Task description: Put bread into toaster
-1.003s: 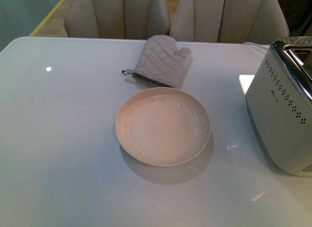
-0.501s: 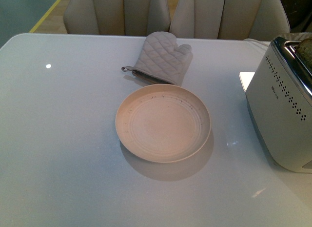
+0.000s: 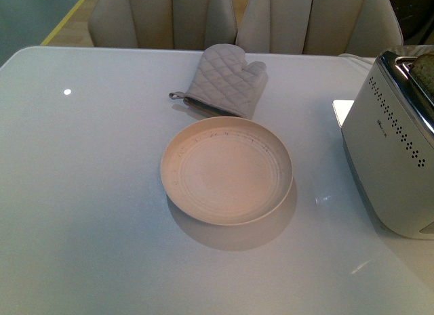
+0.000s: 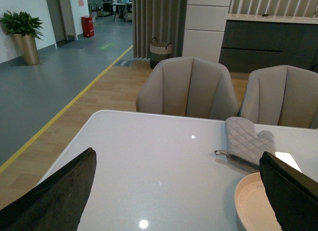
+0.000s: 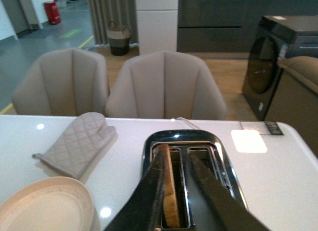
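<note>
The toaster [image 3: 390, 142] stands at the table's right edge, silver-white with a chrome top. The top of the bread [image 3: 424, 66] shows in it at the frame's right edge. In the right wrist view the tan bread slice [image 5: 172, 193] stands upright in one slot of the toaster [image 5: 226, 166]. My right gripper [image 5: 176, 155] is nearly shut and raised, its black fingers [image 5: 144, 196] clear of the slice, not clamping it. My left gripper [image 4: 174, 191] is open and empty above the table. Neither gripper shows in the front view.
A round beige plate [image 3: 227, 171] lies empty mid-table, and it also shows in the left wrist view [image 4: 251, 203]. A grey quilted oven mitt [image 3: 224, 81] lies behind it. Two beige chairs [image 3: 163, 17] stand at the table's far edge.
The bread's top has come into sight in the toaster's slot, which was empty a second ago. The front view has shifted slightly. Plate and mitt have not moved.
</note>
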